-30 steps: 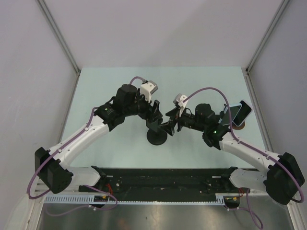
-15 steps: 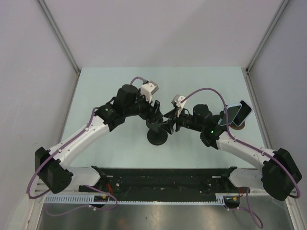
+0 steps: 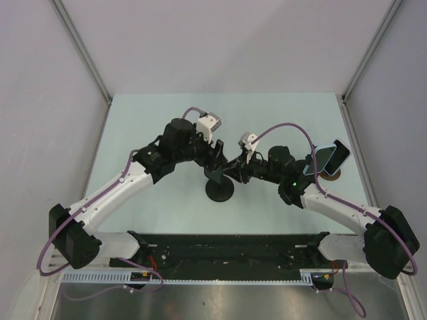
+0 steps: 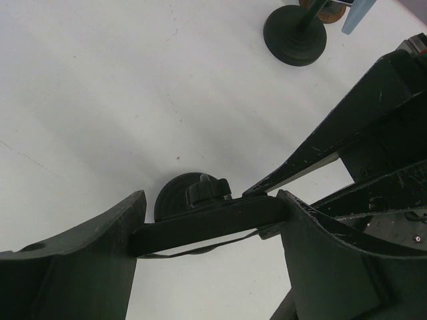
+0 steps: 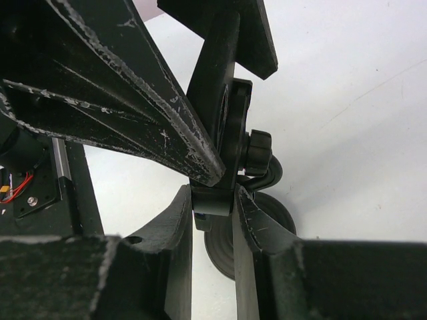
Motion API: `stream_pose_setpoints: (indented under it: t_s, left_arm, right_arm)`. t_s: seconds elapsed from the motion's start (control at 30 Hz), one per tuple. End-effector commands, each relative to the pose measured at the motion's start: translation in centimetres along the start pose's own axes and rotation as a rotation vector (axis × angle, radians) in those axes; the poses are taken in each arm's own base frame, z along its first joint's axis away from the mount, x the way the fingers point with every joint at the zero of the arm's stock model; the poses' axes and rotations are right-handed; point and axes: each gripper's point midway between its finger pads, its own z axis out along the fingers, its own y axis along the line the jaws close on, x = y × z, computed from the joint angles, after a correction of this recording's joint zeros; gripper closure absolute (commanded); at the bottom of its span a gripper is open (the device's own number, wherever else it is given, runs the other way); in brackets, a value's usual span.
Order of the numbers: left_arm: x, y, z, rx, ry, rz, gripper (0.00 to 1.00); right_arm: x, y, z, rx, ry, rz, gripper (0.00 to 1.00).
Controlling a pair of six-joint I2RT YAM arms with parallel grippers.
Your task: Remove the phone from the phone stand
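A black phone sits edge-on in the cradle of a black phone stand whose round base rests mid-table. My left gripper spans the phone's width, both fingers touching its ends, so it is shut on the phone. From the right, my right gripper has both fingers pressed on the cradle's bottom block, under the clamp knob. The phone's thin edge rises above that block. In the top view the left gripper and right gripper meet above the base and hide the phone.
A second stand carries a light-blue phone near the table's right edge; its dark base shows in the left wrist view. A black rail runs along the front. Grey walls close in both sides.
My right gripper closed its jaws on the cradle's bottom block. The left gripper kept its hold and place.
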Motion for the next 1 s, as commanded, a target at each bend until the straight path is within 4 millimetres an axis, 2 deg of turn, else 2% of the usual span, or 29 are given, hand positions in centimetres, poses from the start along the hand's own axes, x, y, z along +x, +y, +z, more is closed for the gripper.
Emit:
stream_pose_setpoints:
  t_s: [0.0, 0.03, 0.1, 0.27, 0.4, 0.7, 0.97]
  left_arm:
    - [-1.2, -1.1, -0.4, 0.032, -0.053, 0.005, 0.53]
    - [-1.3, -1.1, -0.5, 0.028, -0.055, 0.011, 0.46]
    - [-1.3, -1.0, -0.6, 0.022, -0.059, 0.020, 0.39]
    - [-1.1, -1.1, -0.5, 0.035, -0.052, 0.046, 0.30]
    - [-0.9, -0.8, -0.5, 0.025, -0.044, 0.062, 0.20]
    - [-0.2, 0.0, 0.1, -0.039, -0.011, 0.077, 0.16]
    - [0.0, 1.1, -0.2, -0.119, 0.005, 0.091, 0.08]
  right_arm:
    - [-1.2, 0.0, -0.2, 0.011, -0.045, -0.034, 0.99]
    - [-1.2, -0.1, -0.2, 0.014, -0.046, -0.033, 1.00]
    - [-1.3, 0.0, -0.3, 0.014, -0.048, -0.031, 1.00]
    - [-1.4, 0.1, -0.4, 0.015, -0.053, -0.033, 1.00]
    - [-1.3, -0.1, -0.5, 0.023, -0.049, -0.031, 1.00]
    - [-1.2, -0.1, -0.5, 0.028, -0.050, -0.028, 1.00]
    - [-1.1, -0.2, -0.6, 0.034, -0.050, -0.024, 1.00]
